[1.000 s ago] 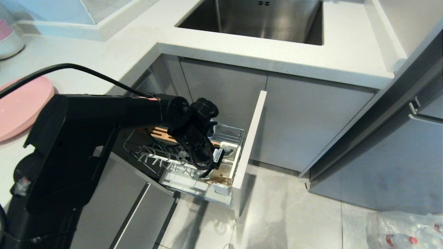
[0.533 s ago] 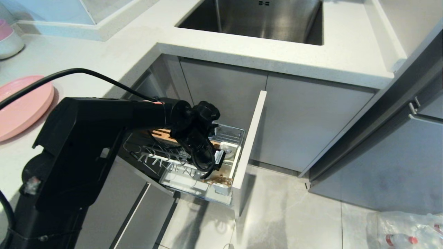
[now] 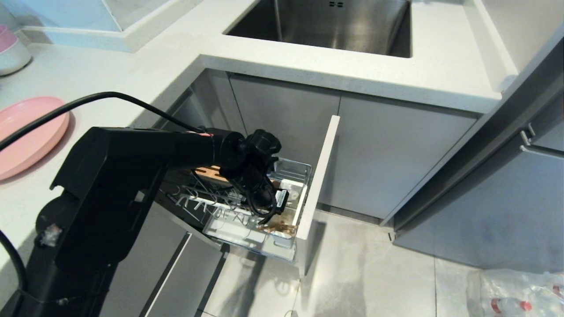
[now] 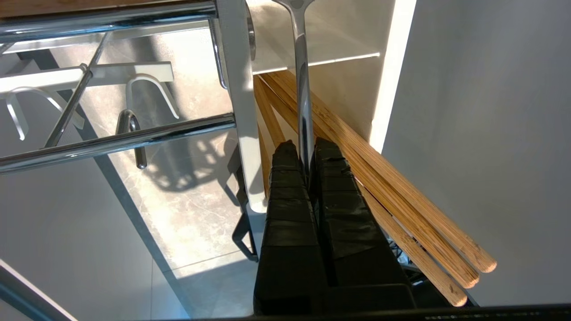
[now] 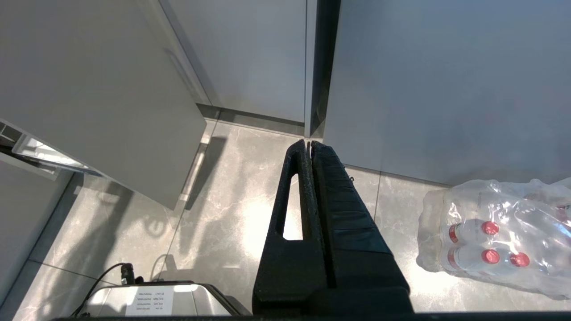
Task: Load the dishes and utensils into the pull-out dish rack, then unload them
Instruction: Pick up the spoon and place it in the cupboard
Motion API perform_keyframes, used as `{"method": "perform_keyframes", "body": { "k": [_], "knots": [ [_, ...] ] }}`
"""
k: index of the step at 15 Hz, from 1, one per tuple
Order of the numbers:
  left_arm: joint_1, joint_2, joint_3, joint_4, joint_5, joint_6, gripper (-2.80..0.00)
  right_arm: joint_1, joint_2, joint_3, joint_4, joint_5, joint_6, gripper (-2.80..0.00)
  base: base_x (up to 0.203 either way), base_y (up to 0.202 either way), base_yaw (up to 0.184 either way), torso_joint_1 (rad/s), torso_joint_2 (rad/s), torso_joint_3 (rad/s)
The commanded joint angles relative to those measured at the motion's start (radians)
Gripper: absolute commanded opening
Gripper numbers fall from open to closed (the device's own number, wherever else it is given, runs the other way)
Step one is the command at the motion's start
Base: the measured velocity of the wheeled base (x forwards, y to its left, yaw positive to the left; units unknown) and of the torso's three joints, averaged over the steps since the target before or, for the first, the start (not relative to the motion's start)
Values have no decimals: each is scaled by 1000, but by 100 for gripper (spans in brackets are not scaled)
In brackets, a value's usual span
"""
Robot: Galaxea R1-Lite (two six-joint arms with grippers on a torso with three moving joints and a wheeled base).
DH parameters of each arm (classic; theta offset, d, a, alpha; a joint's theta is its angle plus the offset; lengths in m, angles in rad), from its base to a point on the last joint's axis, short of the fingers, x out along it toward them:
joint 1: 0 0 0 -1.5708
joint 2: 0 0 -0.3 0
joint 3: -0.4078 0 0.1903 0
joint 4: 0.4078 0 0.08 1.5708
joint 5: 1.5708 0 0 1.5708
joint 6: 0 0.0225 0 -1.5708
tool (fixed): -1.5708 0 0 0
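Note:
My left gripper (image 4: 307, 145) is shut on the slim handle of the metal spoon (image 4: 303, 89), which runs straight ahead into the white utensil caddy (image 4: 312, 49). The wooden chopsticks (image 4: 379, 187) lean in the same caddy, right beside my fingers. In the head view my left arm (image 3: 132, 176) reaches down over the pull-out dish rack (image 3: 220, 220), its wrist covering the gripper; the chopsticks (image 3: 277, 227) show below it. The pink plate (image 3: 26, 132) lies flat on the counter at the left. My right gripper (image 5: 309, 143) hangs shut over the floor, holding nothing.
The rack's narrow front panel (image 3: 318, 176) stands out over the floor tiles. Chrome wires (image 4: 116, 142) cross close beside my left fingers. The sink (image 3: 335, 24) lies behind, stacked bowls (image 3: 11, 48) at the far left. A pack of water bottles (image 5: 499, 236) sits on the floor.
My left arm has shifted a little to the right, uncovering more of the pink plate. Its wrist has edged slightly toward the caddy. The grip on the spoon is unchanged.

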Motion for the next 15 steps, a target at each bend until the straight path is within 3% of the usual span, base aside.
{"method": "perform_keyframes", "body": {
  "k": [1,15],
  "knots": [
    [0,3,0,-1,3,-1,-280,0,2,0,0,0,0,-280,0,0,0,0,0,0],
    [5,19,0,-5,5,-1,-280,0,2,0,0,0,0,-280,0,0,0,0,0,0]
  ]
}}
